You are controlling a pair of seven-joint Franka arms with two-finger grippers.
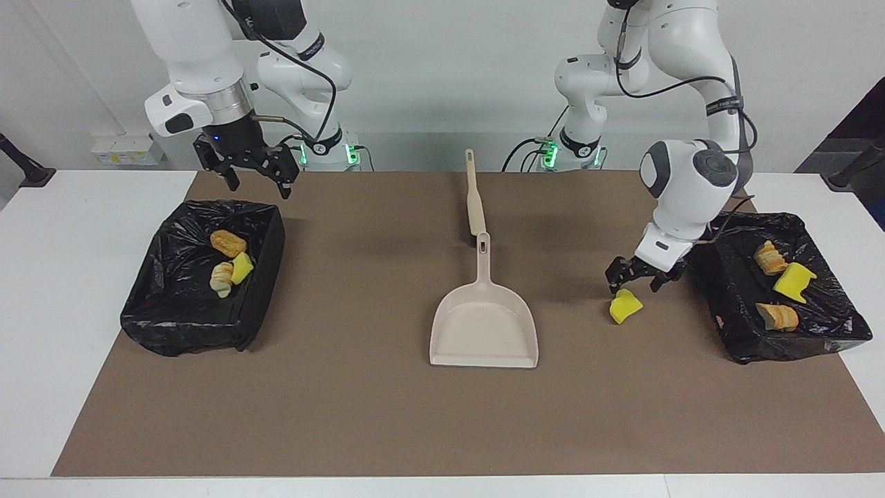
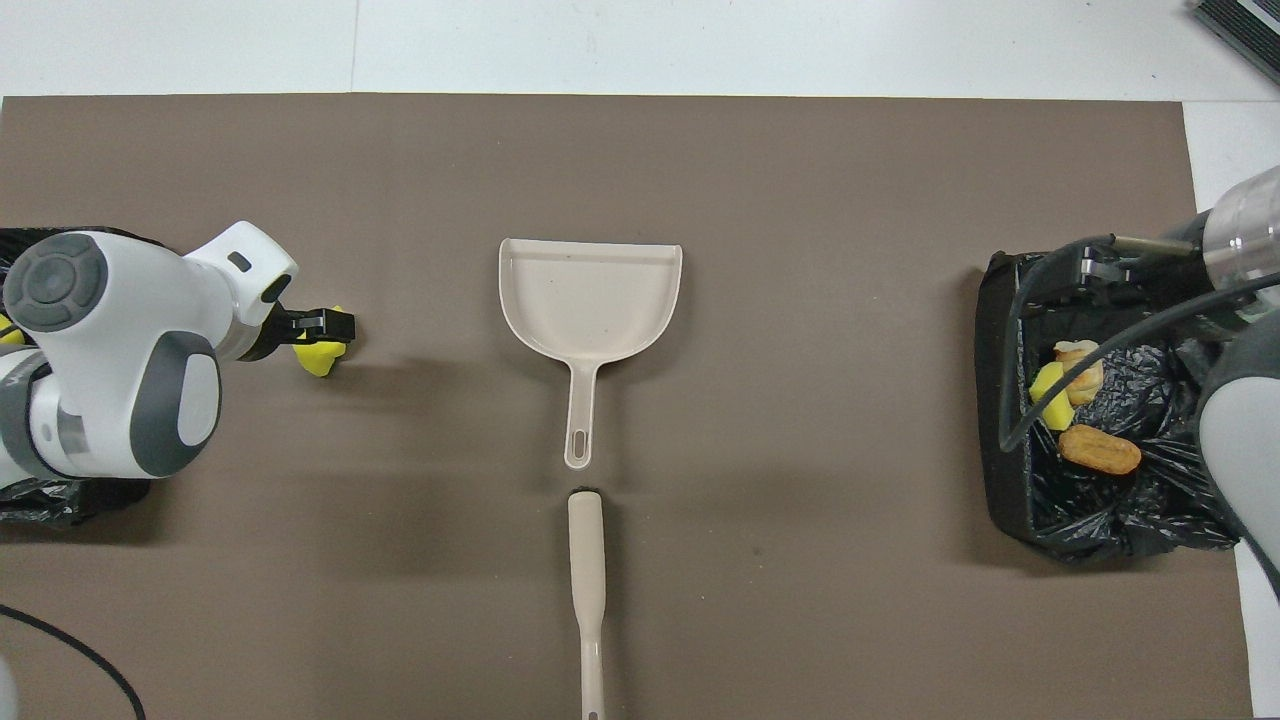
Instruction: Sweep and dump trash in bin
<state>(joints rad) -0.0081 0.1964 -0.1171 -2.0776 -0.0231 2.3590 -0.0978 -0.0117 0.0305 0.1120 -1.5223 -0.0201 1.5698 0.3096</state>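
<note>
Black-lined bin [image 1: 200, 277] at the right arm's end of the table holds three scraps, and the right gripper [image 1: 254, 181] hangs high near it, fingers spread and empty. The beige dustpan [image 1: 484, 325] and brush [image 1: 476, 204] lie mid-mat. The left gripper [image 1: 637, 277] hovers directly above a yellow sponge piece [image 1: 624, 307] beside the second bin [image 1: 781, 297], which holds three more; its fingers do not grip the piece, which sits just below them.

A white table [image 1: 83, 290] spans the scene, most of its top covered by a brown mat [image 1: 387, 415]. A plain pale wall [image 1: 442, 69] rises along the robots' edge, carrying a white socket box [image 1: 124, 150] toward the right arm's end. Even light casts soft shadows on the mat.
</note>
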